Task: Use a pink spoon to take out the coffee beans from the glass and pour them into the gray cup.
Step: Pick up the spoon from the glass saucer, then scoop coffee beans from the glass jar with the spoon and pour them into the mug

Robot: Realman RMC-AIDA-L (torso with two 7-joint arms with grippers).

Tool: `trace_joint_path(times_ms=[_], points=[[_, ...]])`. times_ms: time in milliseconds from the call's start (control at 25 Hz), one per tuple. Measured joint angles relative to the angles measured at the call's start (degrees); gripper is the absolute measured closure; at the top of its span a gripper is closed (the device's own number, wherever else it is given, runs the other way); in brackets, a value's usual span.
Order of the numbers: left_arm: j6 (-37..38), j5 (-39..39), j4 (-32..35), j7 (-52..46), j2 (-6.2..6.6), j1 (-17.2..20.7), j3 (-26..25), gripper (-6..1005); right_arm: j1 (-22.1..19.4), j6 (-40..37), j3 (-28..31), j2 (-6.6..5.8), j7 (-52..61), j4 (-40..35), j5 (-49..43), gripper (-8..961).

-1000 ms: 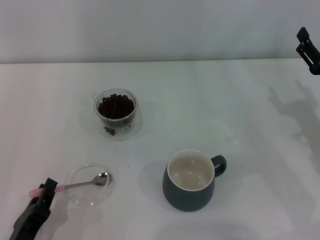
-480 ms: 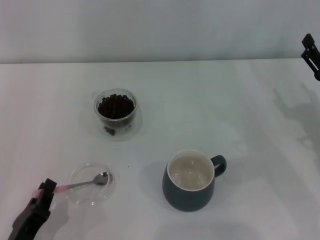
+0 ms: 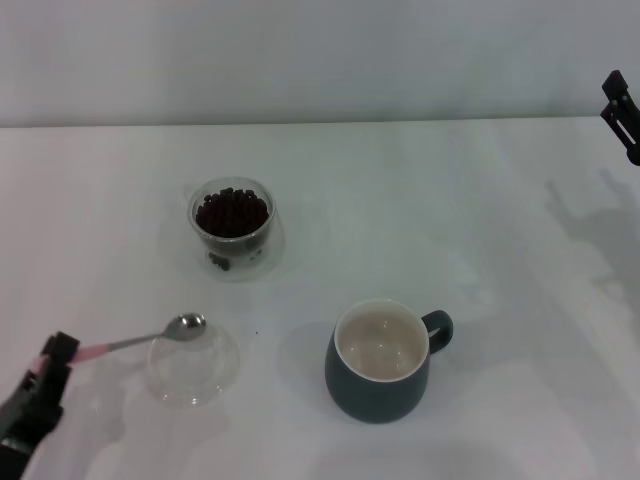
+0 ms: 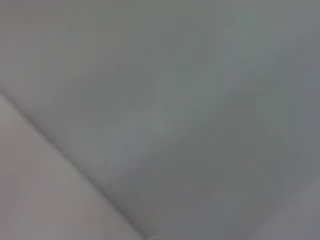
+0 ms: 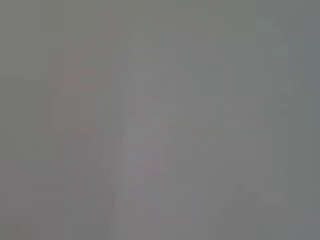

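At seven o'clock of the glass (image 3: 232, 224), the left gripper (image 3: 52, 362) pinches the pink spoon (image 3: 135, 338) by its handle tip; light, stiff, likely slippery.

The right gripper (image 3: 622, 112) sits parked at the far right; whether its claw is spread cannot be told.

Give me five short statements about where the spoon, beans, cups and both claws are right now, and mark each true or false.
1. The left claw holds the pink spoon by its handle. True.
2. The spoon's bowl is full of coffee beans. False: the bowl is empty; the beans sit in the glass.
3. The gray cup already holds beans. False: its inside is bare.
4. The spoon's bowl is near the rim of the clear dish. True.
5. The right claw hovers over the gray cup. False: it is at the far right edge.
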Motion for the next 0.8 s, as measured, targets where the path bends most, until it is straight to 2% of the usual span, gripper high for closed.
trace_joint_path(times_ms=[120, 280, 560, 640, 720, 760, 800], points=[[-1.71, 2.38, 4.15, -5.49, 0.32, 0.21, 0.13, 869, -0.24, -0.05, 0.00, 0.04, 1.07, 0.03, 0.00, 93], [-3.79, 7.00, 13.15, -16.70, 0.56, 0.08, 0.16, 869, -0.93, -0.41, 0.04, 0.06, 2.01, 0.03, 0.08, 93], [-6.00, 7.79, 33.51, -36.92, 1.65, -2.81, -0.13, 869, -3.02, -3.21, 0.26, 0.08, 2.03, 0.81, 0.19, 93], [-4.87, 7.48, 38.09, -41.16, 3.32, -5.00, -0.24, 869, -3.59, -3.85, 0.21, 0.07, 2.03, 1.21, 0.19, 93], [-3.19, 8.02, 39.87, -44.06, 5.78, -7.68, -0.02, 869, -4.10, -4.20, 0.15, 0.07, 2.02, 1.68, 0.15, 93], [-1.55, 9.04, 40.06, -46.09, 7.75, -9.88, 0.13, 869, -4.29, -4.30, 0.12, 0.07, 2.02, 1.92, 0.12, 93], [-0.60, 9.80, 40.14, -47.04, 8.75, -11.10, 0.14, 869, -4.44, -4.40, 0.10, 0.07, 2.02, 2.18, 0.08, 93]])
